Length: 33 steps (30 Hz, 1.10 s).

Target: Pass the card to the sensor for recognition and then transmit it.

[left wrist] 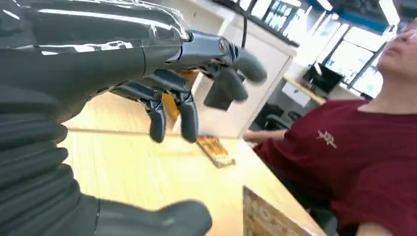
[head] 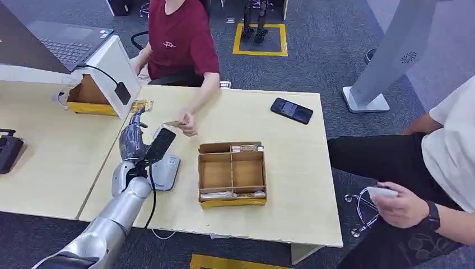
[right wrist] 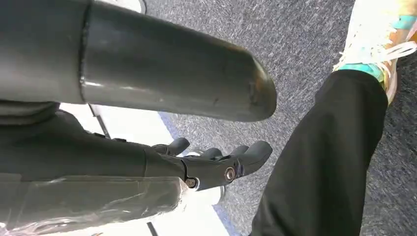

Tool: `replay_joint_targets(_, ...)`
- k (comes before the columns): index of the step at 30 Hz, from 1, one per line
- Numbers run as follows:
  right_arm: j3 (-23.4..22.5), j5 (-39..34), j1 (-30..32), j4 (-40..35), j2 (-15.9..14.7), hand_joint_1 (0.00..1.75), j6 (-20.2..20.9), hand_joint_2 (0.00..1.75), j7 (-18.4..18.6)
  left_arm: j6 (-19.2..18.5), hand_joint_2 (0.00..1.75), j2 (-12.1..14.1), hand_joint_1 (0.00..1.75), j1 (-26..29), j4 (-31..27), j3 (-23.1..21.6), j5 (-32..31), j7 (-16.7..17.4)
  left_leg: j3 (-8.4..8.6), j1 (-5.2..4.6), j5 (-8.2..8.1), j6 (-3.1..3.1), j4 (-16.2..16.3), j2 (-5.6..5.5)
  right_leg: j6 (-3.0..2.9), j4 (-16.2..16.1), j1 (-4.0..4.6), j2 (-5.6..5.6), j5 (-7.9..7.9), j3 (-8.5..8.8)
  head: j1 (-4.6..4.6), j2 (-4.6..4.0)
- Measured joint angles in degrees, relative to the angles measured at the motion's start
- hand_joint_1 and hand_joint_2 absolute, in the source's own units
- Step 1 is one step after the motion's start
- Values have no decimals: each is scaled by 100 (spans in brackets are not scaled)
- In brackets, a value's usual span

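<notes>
Card: held by the seated person's hand, above the tabletop, just beyond the sensor.
Left hand: raised beside the sensor, fingers apart and loosely curled, holding nothing.
Right hand: hanging over the floor, fingers loosely spread, holding nothing.
Progress: judged near the end; the card looks already handed over, only the arm's withdrawal is left.

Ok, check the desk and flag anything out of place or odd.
Nothing is spilled or damaged. One thing stands out: the card is in the hand of the person in the red shirt, not the robot's. The left hand hovers open over the desk, beside the sensor stand.
</notes>
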Motion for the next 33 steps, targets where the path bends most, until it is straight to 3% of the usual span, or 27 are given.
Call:
replay_joint_targets(4, -2, -4, 4, 0, 2, 0, -2, 0, -13, 13, 175, -2, 0, 197, -345, 1005, -871, -412, -2, 0, 0, 0, -2, 5, 0, 2, 0, 8, 0, -5, 2, 0)
replay_joint_targets(6, -2, -4, 7, 0, 2, 0, -11, 0, -39, 15, 175, 9, 0, 287, -481, 1601, -889, -784, -3, 1, 0, 0, -4, 6, 0, 3, 0, 9, 0, -5, 2, 0)
replay_joint_targets(10, -9, -11, 51, 0, 2, 0, -81, 0, -103, 22, 175, 205, 0, 535, -638, 3256, 112, -1905, 11, 1, -7, -11, -9, 48, -1, 6, 1, 50, -1, -11, 0, 0)
replay_joint_targets(13, -22, -22, 106, 0, 0, 0, -101, 0, -116, 57, 175, 352, 0, 843, -778, 3963, 854, -2221, 0, 5, -7, -11, -10, 34, -5, 6, 1, 39, -7, -16, -2, 0)
replay_joint_targets(15, -37, -33, 105, 0, 0, 0, -120, 0, -127, 57, 175, 350, 0, 1186, -1044, 4468, 1759, -2357, 0, 3, -14, -17, -15, 44, -5, 7, 1, 47, -8, -12, 4, 0)
replay_joint_targets(17, -59, -42, 162, 0, 0, 0, -179, 0, -118, -213, 175, 334, 0, 1713, -1326, 4859, 3061, -2102, 27, -3, -41, -16, -17, 91, -8, 6, -1, 94, -15, -6, 2, 0)
replay_joint_targets(19, -68, -37, 272, 4, 0, 0, -162, 0, -76, -753, 175, 295, 0, 2194, -1405, 5296, 4055, -1468, 32, -2, -48, -7, -15, 97, -3, 1, -1, 96, -27, -4, -7, 0)
replay_joint_targets(21, -96, -52, 359, 7, -2, 0, 3, 0, -74, -1076, 175, 247, 0, 2652, -1284, 5869, 4186, -988, 24, 2, -50, -5, -15, 90, -2, -6, 0, 92, -30, -5, 2, 0)
replay_joint_targets(23, -161, -177, 387, 22, 2, 0, 450, 0, -63, -806, 175, 302, 0, 2789, -554, 6506, 3955, -887, 21, -3, -54, 1, -15, 76, 0, -7, -1, 78, -37, -5, 5, 0)
replay_joint_targets(26, -284, -343, 413, 41, 44, 0, 1195, 0, 182, -119, 175, 315, 0, 2879, 490, 7209, 3763, -389, 19, -3, -58, 9, -13, 58, 13, -11, -1, 59, -46, -1, -4, 0)
replay_joint_targets(27, -332, -389, 409, 48, 52, 0, 1424, 175, 323, -33, 175, 269, 0, 2888, 746, 7358, 3624, -174, 18, -5, -58, 9, -13, 48, 14, -11, -2, 45, -46, 3, -2, 0)
replay_joint_targets(31, -479, -525, 305, 48, 125, 0, 2062, 175, 986, 26, 175, -180, 0, 2786, 1452, 8275, 1811, 1109, 39, -8, -61, 15, -8, 42, 17, -17, -4, 37, -46, 24, 0, 0)
replay_joint_targets(33, -498, -751, 302, 42, 125, 0, 2192, 175, 1038, -24, 175, -390, 0, 2774, 1661, 8493, 1542, 1307, 47, -7, -61, 16, -4, 42, 22, -19, -4, 37, -42, 40, 9, 0)
